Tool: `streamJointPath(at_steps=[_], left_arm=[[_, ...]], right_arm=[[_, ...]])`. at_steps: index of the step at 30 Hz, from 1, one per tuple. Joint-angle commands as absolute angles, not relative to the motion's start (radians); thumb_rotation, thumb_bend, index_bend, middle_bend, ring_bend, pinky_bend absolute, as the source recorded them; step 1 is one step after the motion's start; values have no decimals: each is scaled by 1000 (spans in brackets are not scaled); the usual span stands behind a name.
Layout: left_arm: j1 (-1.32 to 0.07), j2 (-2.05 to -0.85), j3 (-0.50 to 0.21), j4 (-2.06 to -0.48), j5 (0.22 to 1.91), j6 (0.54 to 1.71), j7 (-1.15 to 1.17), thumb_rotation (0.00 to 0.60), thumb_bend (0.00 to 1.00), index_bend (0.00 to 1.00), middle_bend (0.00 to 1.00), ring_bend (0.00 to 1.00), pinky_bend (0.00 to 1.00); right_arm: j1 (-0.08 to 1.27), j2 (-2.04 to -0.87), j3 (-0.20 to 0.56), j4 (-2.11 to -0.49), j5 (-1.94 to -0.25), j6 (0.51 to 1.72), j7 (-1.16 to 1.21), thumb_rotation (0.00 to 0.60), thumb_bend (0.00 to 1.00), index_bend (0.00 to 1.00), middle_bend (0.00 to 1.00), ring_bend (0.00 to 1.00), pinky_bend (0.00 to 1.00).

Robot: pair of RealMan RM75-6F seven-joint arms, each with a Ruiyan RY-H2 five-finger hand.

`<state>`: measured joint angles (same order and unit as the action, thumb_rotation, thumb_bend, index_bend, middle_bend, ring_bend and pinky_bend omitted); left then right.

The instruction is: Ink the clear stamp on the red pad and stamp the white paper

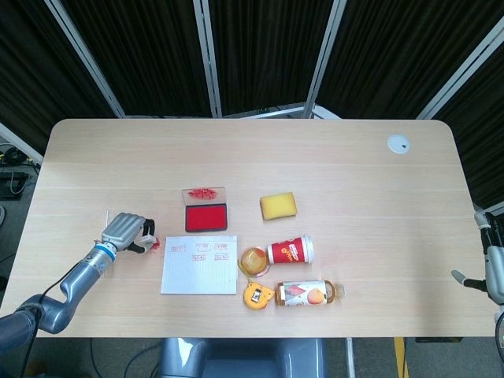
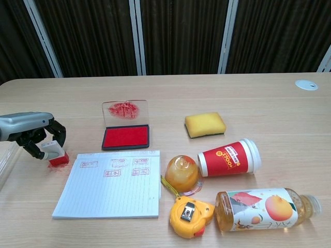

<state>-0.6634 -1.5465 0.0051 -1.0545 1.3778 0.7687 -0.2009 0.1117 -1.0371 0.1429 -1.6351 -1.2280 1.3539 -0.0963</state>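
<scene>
Here we have the clear stamp (image 2: 55, 154) in our left hand (image 2: 35, 137), fingers curled around its body, its red face set down on the bare table (image 2: 269, 111) just left of the white paper (image 2: 110, 183), over a red smear on the wood. So the stamp sits off the sheet, not on it. The paper already carries several red marks along its far edge, while the near part is unmarked. The red pad (image 2: 125, 137) lies open just beyond the paper's far edge, its lid standing up behind it.

We judge the stamping step to be done, and the stamp is being put back down on the table: it goes down on wood rather than paper. Next we need to let the stamp rest on the table, open our fingers, and draw the hand back clear of it.

Our right hand (image 1: 490, 260) hangs at the right edge of the head view, well apart from everything; we cannot tell how its fingers lie.
</scene>
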Motion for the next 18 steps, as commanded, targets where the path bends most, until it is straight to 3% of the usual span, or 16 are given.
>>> streamJointPath(at_steps=[1,6,18], left_arm=[[-662,-1548,6,-1051,1381,770,-201,600,356,561,542,849,825],[-662,-1545,10,-1054,1390,771,-188,600,240,536,521,849,822],[-652,-1537,7,-1077,1387,789,-133,600,164,480,477,848,821]], right_arm=[[112,-1037,143,-1635,-1228,1354,-97,600,0,0,0,0,0],[112,-1037,143,-1634,-1227,1354,-97,600,0,0,0,0,0],[112,-1037,143,-1635,-1226,1352,-98,600,0,0,0,0,0]])
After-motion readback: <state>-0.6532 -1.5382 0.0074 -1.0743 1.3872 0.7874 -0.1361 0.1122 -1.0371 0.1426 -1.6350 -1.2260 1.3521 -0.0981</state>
